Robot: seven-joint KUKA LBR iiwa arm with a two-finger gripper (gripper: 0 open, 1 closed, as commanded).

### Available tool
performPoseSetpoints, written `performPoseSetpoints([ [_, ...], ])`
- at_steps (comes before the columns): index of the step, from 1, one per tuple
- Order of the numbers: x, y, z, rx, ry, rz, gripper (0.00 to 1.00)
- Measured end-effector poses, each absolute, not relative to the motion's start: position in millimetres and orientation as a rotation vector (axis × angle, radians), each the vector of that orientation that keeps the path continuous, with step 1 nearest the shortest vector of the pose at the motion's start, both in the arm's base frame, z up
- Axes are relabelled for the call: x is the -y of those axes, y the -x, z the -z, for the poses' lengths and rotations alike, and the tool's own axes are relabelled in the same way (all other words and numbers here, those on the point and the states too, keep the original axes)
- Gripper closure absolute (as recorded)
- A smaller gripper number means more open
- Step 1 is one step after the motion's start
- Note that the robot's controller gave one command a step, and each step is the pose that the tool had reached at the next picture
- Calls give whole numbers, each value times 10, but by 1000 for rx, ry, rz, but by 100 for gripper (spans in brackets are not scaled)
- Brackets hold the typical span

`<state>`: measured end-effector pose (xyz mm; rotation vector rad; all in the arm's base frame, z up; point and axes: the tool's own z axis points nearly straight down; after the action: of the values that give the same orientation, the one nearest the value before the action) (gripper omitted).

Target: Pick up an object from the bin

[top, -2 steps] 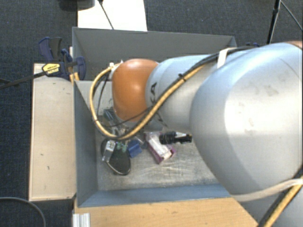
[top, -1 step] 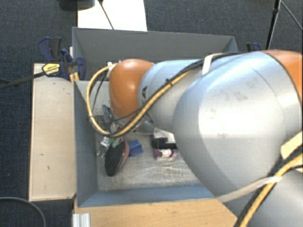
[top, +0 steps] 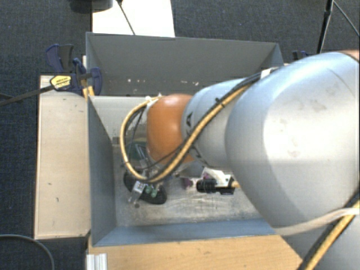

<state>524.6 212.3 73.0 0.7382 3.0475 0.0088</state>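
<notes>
The arm [top: 281,151] is reaching in from the right and is covering most of the right half of the grey metal bin [top: 180,61]. Its orange cover [top: 166,128] is hanging over the left-centre of the bin floor, with a yellow-and-black cable [top: 132,122] looping around the cover's left side.

The gripper [top: 139,189] is positioned low in the near-left part of the floor, directly over a flat black object [top: 154,196] with small green marks on it. Whether the gripper is spread or pressed together cannot be told, because the cover and cable are hiding most of it.

The black object is lying on the floor near the left wall. Its visible part is running roughly left to right, but its left end is hidden under the gripper, so its pointing direction cannot be told.

To its right, well apart, a white-and-black object [top: 216,183] is lying with its long axis left to right. Between the two, a small dark piece [top: 184,180] is resting on the floor.
</notes>
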Motion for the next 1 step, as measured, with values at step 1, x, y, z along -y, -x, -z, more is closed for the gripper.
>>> performPoseSetpoints([
  [1,-2133,-5269,-748,-3042,-745,-15,100],
])
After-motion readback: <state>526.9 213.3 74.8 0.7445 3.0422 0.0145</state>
